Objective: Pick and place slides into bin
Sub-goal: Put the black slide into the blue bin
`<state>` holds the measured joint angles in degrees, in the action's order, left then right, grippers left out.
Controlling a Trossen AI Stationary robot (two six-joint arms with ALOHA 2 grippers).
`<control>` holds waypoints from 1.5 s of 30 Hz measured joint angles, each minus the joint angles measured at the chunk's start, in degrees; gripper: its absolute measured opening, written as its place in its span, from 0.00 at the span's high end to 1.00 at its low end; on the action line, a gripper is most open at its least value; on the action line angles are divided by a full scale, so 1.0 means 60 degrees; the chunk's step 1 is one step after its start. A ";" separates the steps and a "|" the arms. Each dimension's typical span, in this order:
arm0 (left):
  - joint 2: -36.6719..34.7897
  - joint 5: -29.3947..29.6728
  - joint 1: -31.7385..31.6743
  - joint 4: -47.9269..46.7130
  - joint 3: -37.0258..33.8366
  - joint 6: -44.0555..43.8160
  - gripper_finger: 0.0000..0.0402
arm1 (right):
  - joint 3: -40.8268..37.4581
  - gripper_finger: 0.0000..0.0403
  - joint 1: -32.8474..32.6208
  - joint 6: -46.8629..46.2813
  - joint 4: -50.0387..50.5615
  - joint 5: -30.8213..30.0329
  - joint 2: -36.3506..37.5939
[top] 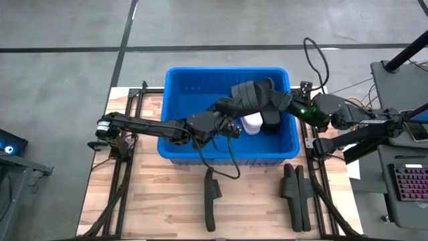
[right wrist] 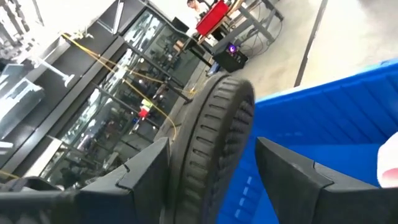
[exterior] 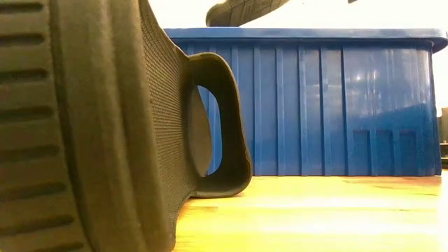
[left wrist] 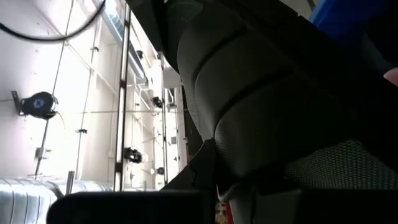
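Note:
A black slide hangs tilted above the blue bin; its tip shows over the bin's rim. My left gripper reaches in from the table's left and is shut at the slide's left end. My right gripper comes level from the right and stands open with the slide's other end between its fingers. A strip of blue shows beside one finger. Whether this gripper touches the slide, I cannot tell. A pink slide lies inside the bin. My left gripper is shut on the black slide near its left end, coming level from the table's left. The slide's ridged strap fills the wrist view and hides the fingertips, so which part they have cannot be told. The slide is lifted clear above the bin, tilted.
One black slide stands on its side edge near the table's front middle, close before the low camera. A pair of black slides stands at the front right. Bare wooden table top lies in front of the bin.

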<state>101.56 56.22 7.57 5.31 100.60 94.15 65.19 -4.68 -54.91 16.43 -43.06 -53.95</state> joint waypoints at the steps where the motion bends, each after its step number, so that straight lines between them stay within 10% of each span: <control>1: 0.0000 -0.0056 -0.0010 0.0017 0.0000 0.0000 1.00 | 0.0000 0.44 0.0014 -0.0119 -0.0004 0.0060 -0.0031; 9: 0.0000 -0.0307 -0.0164 0.0041 0.0000 0.0171 1.00 | 0.0000 0.49 0.0110 -0.0685 0.0011 0.0294 -0.0248; 15: 0.0000 -0.0342 -0.0187 0.0066 0.0000 0.0087 1.00 | -0.0009 0.71 0.0165 -0.0292 0.0035 0.0309 -0.0231; 19: -0.0071 -0.0589 -0.0198 0.0142 0.0000 -0.1389 0.99 | -0.0015 0.90 0.0169 0.0171 0.0054 0.0342 -0.0229; 32: -0.2236 -0.3979 -0.0485 -0.3477 0.0038 -0.8820 0.62 | -0.0032 0.91 0.0923 0.1278 0.0389 0.0662 0.0039; 37: -0.3091 -0.6912 -0.0753 -0.5960 0.0012 -1.0048 0.53 | -0.0018 0.91 0.1975 0.0878 0.0652 0.2910 0.0330; 45: -0.3806 -0.7299 -0.0678 -0.6559 -0.0014 -0.9273 0.52 | -0.0018 0.91 0.3877 -0.0323 0.0706 0.8148 0.0124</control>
<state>78.72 12.43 3.51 -34.05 100.51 38.51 65.08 18.59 -56.85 20.66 5.83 -53.21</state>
